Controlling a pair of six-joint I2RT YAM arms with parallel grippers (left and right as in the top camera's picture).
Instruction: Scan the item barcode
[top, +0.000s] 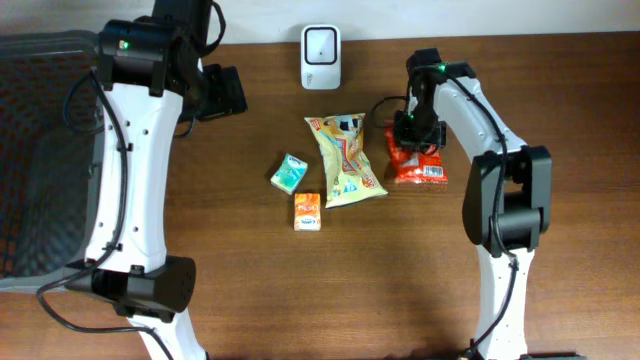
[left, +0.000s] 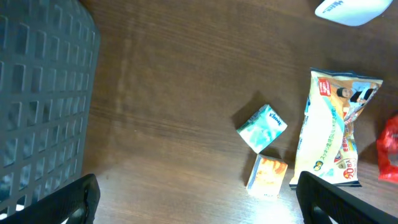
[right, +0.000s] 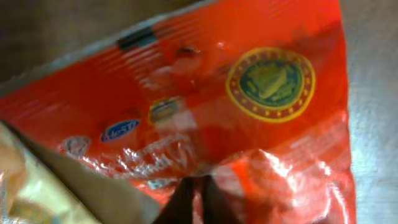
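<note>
The right claw (top: 413, 138) is pinched on the red bag (top: 422, 168) — the grabbing step — and next should let go of it on the table and go to the yellow bag; the left claw (top: 228, 92) gapes open.

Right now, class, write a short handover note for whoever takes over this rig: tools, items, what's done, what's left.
Left tool: open, empty, over the table beside the basket.
Right tool: shut on the red bag.
Items: the red bag is right of the yellow bag, not at the scanner. The teal pack and orange box lie further left.
Done: red bag gripped.
Left: set it down and take the yellow bag.
</note>
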